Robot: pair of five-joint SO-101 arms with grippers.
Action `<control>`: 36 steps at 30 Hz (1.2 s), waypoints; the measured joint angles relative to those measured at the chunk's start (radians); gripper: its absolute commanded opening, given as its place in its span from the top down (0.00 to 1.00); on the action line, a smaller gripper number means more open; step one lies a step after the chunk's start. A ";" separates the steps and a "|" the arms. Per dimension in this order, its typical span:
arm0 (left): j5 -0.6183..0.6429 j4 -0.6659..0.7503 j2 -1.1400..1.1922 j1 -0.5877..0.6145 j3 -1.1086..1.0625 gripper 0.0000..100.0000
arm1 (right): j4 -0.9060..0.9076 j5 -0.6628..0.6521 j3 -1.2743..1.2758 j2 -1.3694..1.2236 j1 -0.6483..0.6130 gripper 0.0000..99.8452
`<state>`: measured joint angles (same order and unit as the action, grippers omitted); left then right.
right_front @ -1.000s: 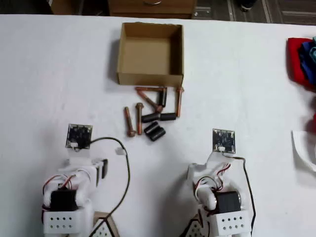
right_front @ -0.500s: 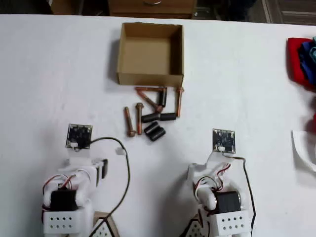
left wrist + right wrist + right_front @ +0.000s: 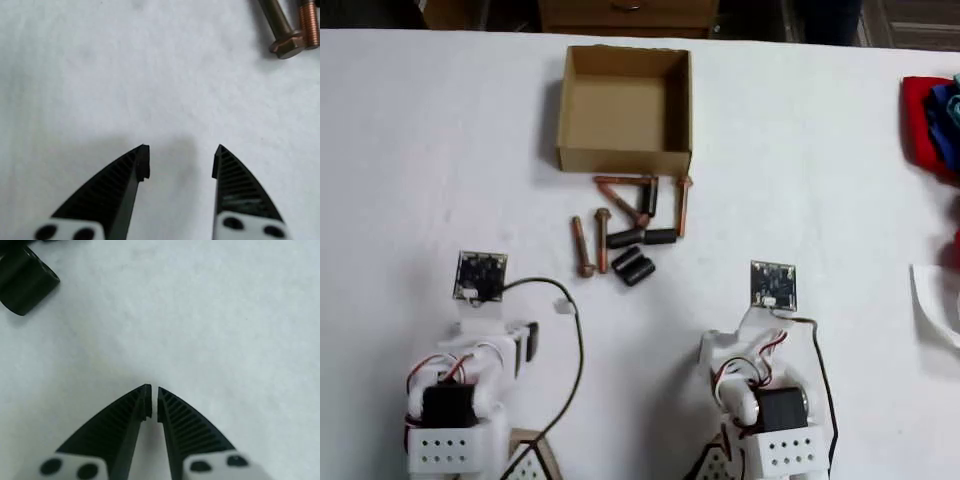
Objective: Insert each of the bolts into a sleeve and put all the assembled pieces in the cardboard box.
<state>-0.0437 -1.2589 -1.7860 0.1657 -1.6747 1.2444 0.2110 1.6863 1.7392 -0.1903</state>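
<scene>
At the left gripper: spread wide, clamped on nothing, poised over bare white table. Just past its fingertips, in the left wrist view, the hex head of one copper-coloured bolt and the threaded end of another, side by side and touching. At the right gripper: all but closed, a hairline slit between the tips, likewise gripping nothing. Farther out, in the right wrist view, the ends of two black sleeves lying side by side. From the high view, the wider layout: left arm and right arm folded back at the table's near edge, with finger gaps hidden beneath them. Mid-table, ahead of and between the arms, a loose cluster of bolts and short black sleeves. Just beyond the cluster, toward the far edge, the cardboard box, open-topped with its brown floor showing. At the right edge, a red cloth.
</scene>
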 measured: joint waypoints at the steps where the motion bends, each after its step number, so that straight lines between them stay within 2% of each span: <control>1: 0.000 0.000 0.000 0.000 0.000 0.78 | 0.000 0.000 0.000 0.000 0.000 0.98; 16: 0.000 0.000 0.000 0.000 0.000 0.78 | 0.000 0.000 0.000 0.000 0.000 0.98; 24: 0.000 0.000 0.000 0.000 0.000 0.78 | -0.103 -0.008 0.000 0.000 0.000 0.98; 28: 0.000 0.000 0.000 0.000 0.000 0.78 | -0.189 -0.199 0.000 0.000 0.000 0.98; 34: 0.000 0.000 0.000 0.000 0.000 0.78 | -0.238 -0.723 0.000 0.000 0.000 0.98; 36: 0.000 0.000 0.000 0.000 0.000 0.78 | -0.227 -0.850 0.000 0.000 0.000 0.98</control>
<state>-0.0437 -1.2589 -1.7860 0.1657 -1.6747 1.0173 -0.6391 1.6863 1.7392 -0.1903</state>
